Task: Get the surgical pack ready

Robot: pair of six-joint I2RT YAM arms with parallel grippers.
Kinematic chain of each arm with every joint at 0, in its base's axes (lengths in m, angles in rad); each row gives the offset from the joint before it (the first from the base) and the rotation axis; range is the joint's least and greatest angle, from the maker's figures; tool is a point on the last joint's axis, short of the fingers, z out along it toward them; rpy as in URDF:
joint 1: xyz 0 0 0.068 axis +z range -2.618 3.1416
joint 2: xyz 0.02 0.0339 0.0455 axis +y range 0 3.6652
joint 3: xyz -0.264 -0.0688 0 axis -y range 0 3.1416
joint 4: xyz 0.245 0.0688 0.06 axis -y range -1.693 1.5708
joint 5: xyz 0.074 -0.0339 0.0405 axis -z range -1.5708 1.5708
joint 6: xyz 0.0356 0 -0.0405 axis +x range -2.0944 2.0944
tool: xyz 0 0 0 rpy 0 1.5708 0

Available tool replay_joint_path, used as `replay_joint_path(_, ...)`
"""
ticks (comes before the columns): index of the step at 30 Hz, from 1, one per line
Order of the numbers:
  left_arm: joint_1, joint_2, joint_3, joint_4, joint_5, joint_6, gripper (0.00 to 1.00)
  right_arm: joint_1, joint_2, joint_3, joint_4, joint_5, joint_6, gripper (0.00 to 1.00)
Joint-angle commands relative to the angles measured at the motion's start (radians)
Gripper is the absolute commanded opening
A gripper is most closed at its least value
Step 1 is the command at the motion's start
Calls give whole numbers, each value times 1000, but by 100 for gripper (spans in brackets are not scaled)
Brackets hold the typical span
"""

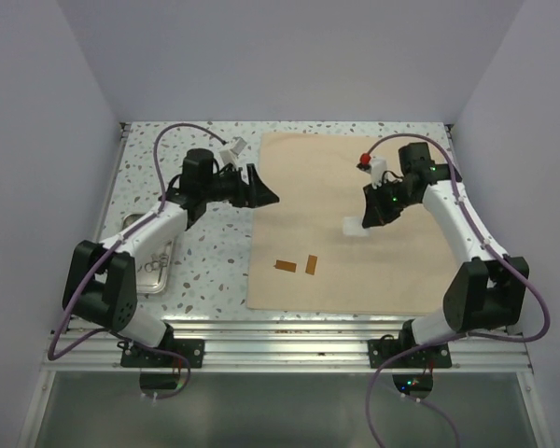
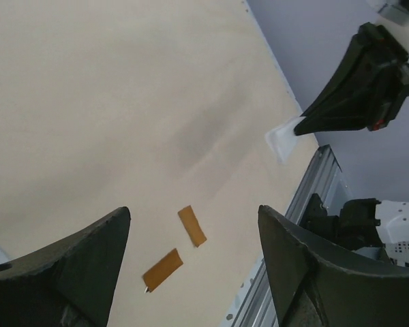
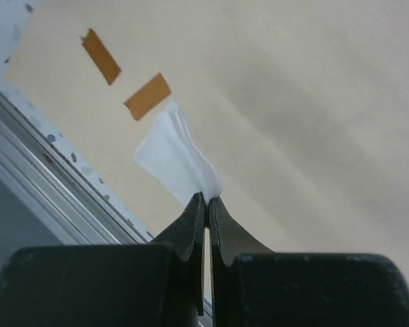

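The large tan cloth point(image 1: 355, 187) lies flat on the right half of the table. Two brown strips point(image 1: 286, 266) point(image 1: 312, 265) rest near its front-left corner. My right gripper point(image 1: 367, 221) is shut on one edge of a white gauze pad point(image 1: 354, 227) point(image 3: 174, 157) over the cloth's middle; the pad hangs from the fingertips point(image 3: 196, 208). My left gripper point(image 1: 266, 193) point(image 2: 194, 218) is open and empty, hovering over the cloth's left edge, apart from the strips point(image 2: 191, 225) point(image 2: 163, 269). The steel tray point(image 1: 161, 254) sits at the left, partly hidden under the left arm.
Ring-handled metal instruments point(image 1: 150, 270) lie in the tray. A speckled tabletop point(image 1: 215, 252) shows left of the cloth. An aluminium rail point(image 1: 289, 327) runs along the near edge. Walls close in the back and both sides.
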Motion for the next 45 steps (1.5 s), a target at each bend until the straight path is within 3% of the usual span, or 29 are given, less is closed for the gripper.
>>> replay_joint_path(1, -39, -64, -18, 211, 88, -58, 80, 91, 26, 70, -8, -114, 60, 0)
replay_joint_path(3, -77, -55, 5, 248, 102, -66, 80, 169, 38, 100, -36, -124, 32, 0)
replay_joint_path(6, -132, -30, 65, 175, 102, -32, 81, 252, 26, 130, -41, -146, 40, 0)
replay_joint_path(15, -178, -113, 8, 107, 185, 39, 82, 318, -116, 41, 108, -316, 123, 0)
replay_joint_path(24, -270, -115, -45, 193, 208, -41, 82, 363, -127, 38, 125, -327, 116, 0)
replay_joint_path(28, -306, -72, -12, 124, 222, -6, 81, 364, -130, 48, 130, -312, 120, 0)
replay_joint_path(31, -307, -85, -33, 124, 217, -4, 76, 363, -132, 45, 133, -313, 116, 0)
replay_joint_path(34, -307, -98, -53, 119, 214, 0, 62, 364, -138, 29, 146, -316, 124, 0)
replay_joint_path(35, -304, -101, -56, 112, 207, 5, 47, 364, -141, 19, 152, -316, 130, 0)
replay_joint_path(37, -301, -108, -67, 84, 191, 13, 30, 363, -153, 10, 160, -301, 139, 0)
replay_joint_path(38, -289, -111, -70, 76, 176, 17, 13, 363, -159, -5, 171, -271, 162, 12)
replay_joint_path(40, -267, -133, -94, 72, 158, 13, 0, 364, -166, -19, 182, -243, 185, 20)
replay_joint_path(41, -238, -143, -105, 66, 135, 11, 0, 363, -170, -34, 194, -221, 214, 31)
replay_joint_path(44, -157, -202, -147, 27, 66, 22, 0, 363, -173, -54, 231, -212, 277, 40)
replay_joint_path(45, -131, -219, -157, 3, 53, 25, 0, 363, -173, -57, 246, -200, 302, 80)
